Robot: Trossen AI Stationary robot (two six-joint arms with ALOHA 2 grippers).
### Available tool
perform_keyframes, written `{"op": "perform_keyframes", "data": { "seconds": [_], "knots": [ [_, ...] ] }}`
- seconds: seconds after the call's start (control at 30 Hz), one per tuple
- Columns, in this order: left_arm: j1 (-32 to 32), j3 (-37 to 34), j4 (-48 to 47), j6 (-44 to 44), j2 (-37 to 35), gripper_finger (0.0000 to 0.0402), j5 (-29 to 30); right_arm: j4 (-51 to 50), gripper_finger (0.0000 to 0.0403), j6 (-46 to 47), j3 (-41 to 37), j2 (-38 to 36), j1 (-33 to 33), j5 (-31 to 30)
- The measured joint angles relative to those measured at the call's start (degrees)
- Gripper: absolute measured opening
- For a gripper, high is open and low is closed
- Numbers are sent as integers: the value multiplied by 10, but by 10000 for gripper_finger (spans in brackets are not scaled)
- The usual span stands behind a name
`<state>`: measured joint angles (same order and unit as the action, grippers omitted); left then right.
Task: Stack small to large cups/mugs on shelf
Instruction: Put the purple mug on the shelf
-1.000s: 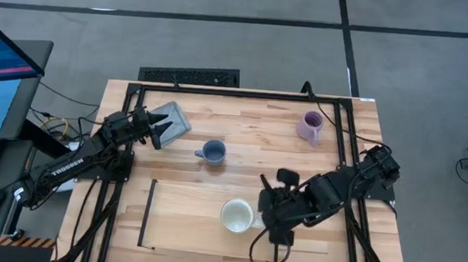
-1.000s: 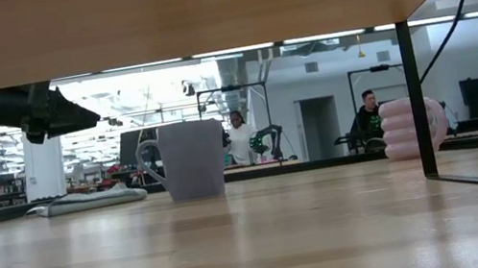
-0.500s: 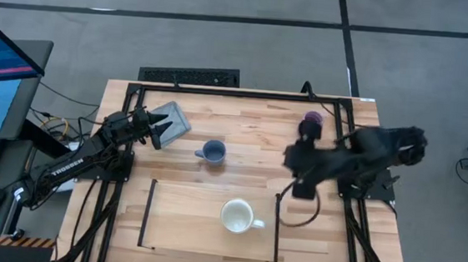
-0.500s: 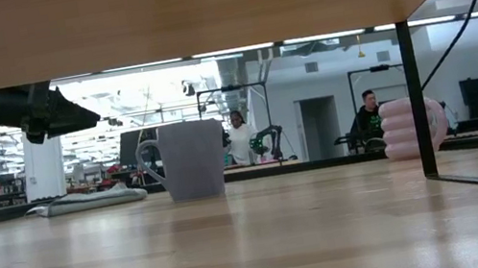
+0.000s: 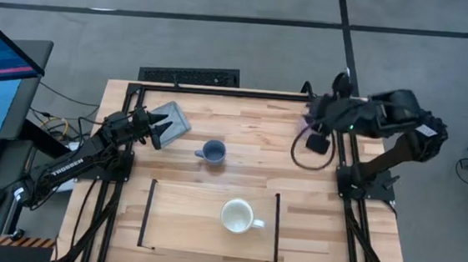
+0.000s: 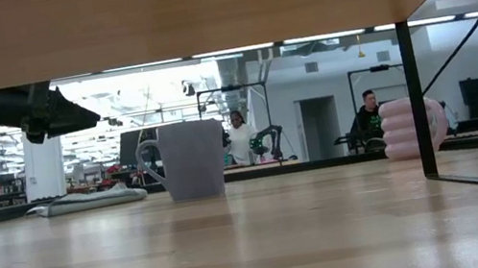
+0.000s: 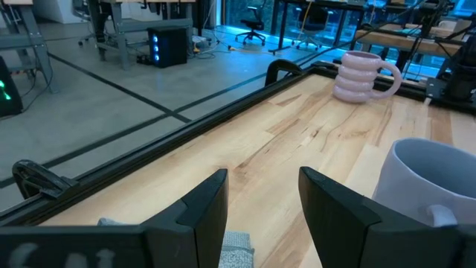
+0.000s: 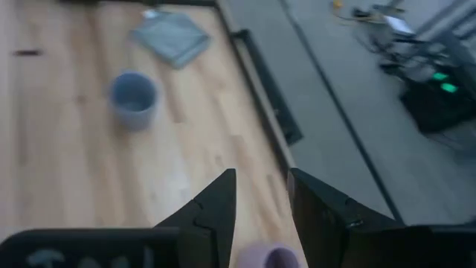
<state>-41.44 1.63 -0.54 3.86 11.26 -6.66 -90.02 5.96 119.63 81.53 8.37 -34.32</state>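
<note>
**A:** Where do the mugs stand, taking the shelf (image 5: pixel 210 221) as the mark?

**B:** The white mug (image 5: pixel 236 216) sits upright on the shelf board, a little toward the right arm's end of it, its handle pointing at that end's black bar. The blue mug (image 5: pixel 212 152) is off the shelf, on the tabletop (image 5: pixel 251 132) just beyond the shelf's far long edge, upright, handle toward the left arm. The lilac mug (image 7: pixel 360 74) is well away, past the shelf's right end near the table's far right corner; from above the right arm covers nearly all of it.

**A:** And the grippers?

**B:** The right gripper (image 8: pixel 260 195) hangs over that far right corner, above the lilac mug, whose rim shows just under its fingers (image 8: pixel 210 205). The jaws stand apart with nothing between them. The left gripper (image 7: pixel 262 208) waits beyond the shelf's left end, by the grey pad (image 5: pixel 172 119), its fingers spread and empty, pointing across toward the blue mug.

**A:** Anything past the table?

**B:** Two people (image 6: pixel 241 138) far back in the room, at table height.
</note>
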Motion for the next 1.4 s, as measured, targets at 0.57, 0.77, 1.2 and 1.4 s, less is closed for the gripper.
{"op": "perform_keyframes", "data": {
  "seconds": [0.57,0.77,1.2,1.4],
  "knots": [
    [0,0,0,-12,0,156,0,0,146,31,0,-29,-154,-69],
    [0,0,0,-12,0,156,0,6,146,41,-9,-30,-199,-74],
    [0,0,0,-12,0,156,0,216,146,11,-264,-172,-247,-61],
    [0,0,0,-12,0,156,0,292,146,29,-391,-261,-247,-61]
  ]
}}
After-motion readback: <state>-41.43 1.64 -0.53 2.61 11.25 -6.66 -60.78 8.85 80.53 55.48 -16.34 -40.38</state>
